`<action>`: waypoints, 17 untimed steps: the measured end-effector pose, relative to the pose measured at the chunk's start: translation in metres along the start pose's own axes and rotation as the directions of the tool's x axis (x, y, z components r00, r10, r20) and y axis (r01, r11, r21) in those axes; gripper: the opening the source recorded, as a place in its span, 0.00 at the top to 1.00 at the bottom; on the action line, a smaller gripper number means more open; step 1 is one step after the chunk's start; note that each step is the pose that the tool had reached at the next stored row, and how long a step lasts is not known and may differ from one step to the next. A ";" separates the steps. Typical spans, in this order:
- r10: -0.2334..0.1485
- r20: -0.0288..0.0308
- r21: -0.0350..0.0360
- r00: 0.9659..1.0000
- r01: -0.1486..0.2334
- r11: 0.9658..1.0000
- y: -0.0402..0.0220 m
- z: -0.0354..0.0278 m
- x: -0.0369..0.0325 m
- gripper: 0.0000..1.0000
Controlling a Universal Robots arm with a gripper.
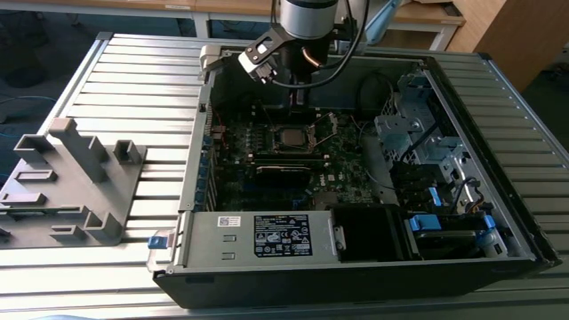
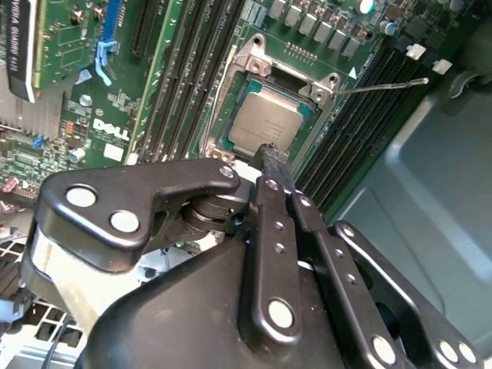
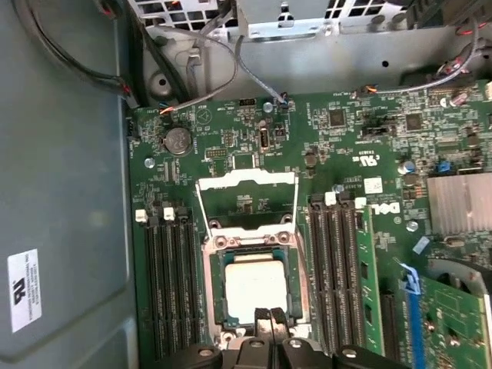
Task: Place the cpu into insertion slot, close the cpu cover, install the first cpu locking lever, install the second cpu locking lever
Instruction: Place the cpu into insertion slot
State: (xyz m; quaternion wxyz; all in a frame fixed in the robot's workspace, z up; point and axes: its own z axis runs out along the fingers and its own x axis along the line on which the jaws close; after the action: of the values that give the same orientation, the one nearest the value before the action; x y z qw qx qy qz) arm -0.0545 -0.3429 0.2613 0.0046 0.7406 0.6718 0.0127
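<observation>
Cpu [image 3: 254,286]: seated flat in the socket [image 3: 216,296], your fingers [image 3: 263,319] pressed together and empty, tips at the socket's edge over the chip's rim; cover [image 3: 246,181] lies swung open across the socket from them, on its opposite side.

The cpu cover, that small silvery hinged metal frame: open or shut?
Open: in the first wrist view the silvery metal cpu cover stands swung back from the socket, leaving the flat silver-grey square cpu bare.
</observation>
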 end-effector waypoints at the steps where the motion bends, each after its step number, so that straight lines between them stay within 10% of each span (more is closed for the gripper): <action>1: 0.000 0.000 0.000 1.000 0.000 1.000 0.0002 0.0014 0.0004 0.89; 17: -0.024 0.002 0.000 1.000 0.024 1.000 0.0021 0.0048 0.0109 0.89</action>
State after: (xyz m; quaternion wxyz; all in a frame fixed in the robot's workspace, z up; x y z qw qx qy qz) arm -0.0512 -0.3321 0.2567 0.0053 0.7326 0.6806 0.0120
